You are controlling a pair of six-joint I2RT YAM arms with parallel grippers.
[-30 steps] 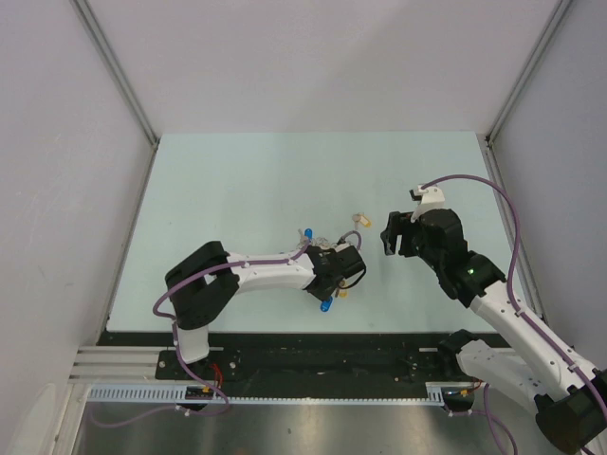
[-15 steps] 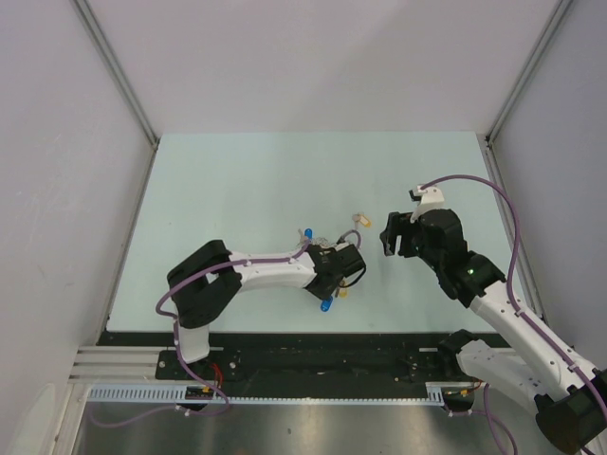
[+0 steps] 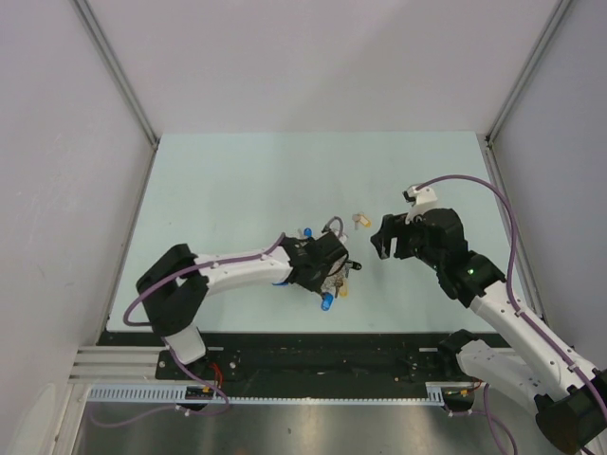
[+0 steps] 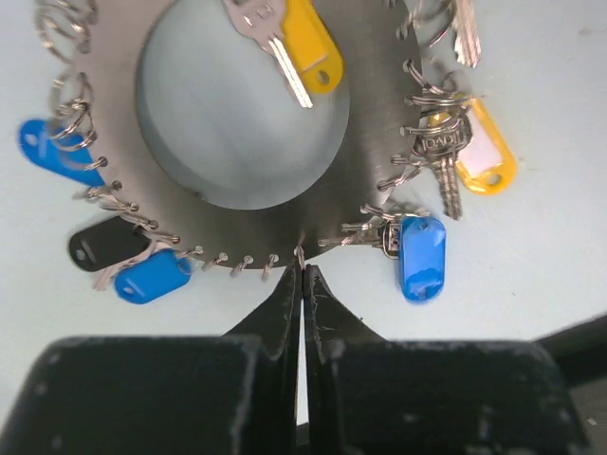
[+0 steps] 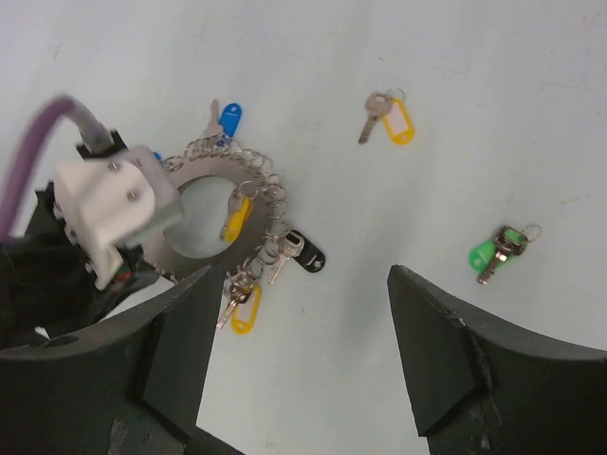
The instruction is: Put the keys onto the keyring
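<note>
The keyring (image 4: 123,204) is a flat grey ring edged with small split rings that carry keys and blue, yellow and black tags. My left gripper (image 4: 302,272) is shut on its near edge. In the top view the keyring (image 3: 334,277) lies under the left gripper (image 3: 327,268). A loose yellow-tagged key (image 5: 389,118) and a green-headed key (image 5: 498,251) lie on the table, apart from the keyring (image 5: 204,180). My right gripper (image 5: 302,284) is open and empty above the table, between the keyring and the green key. The yellow key (image 3: 360,220) shows beside the right gripper (image 3: 384,242); the green key is hidden in the top view.
The pale green table (image 3: 237,180) is walled in by white panels at the back and sides. A metal rail (image 3: 285,365) runs along the near edge by the arm bases. The left wrist's white camera housing (image 5: 114,213) stands over the keyring's back right side.
The left arm's elbow has swung left and its gripper has shifted slightly left and back with the keyring. The right gripper has edged a little left.
</note>
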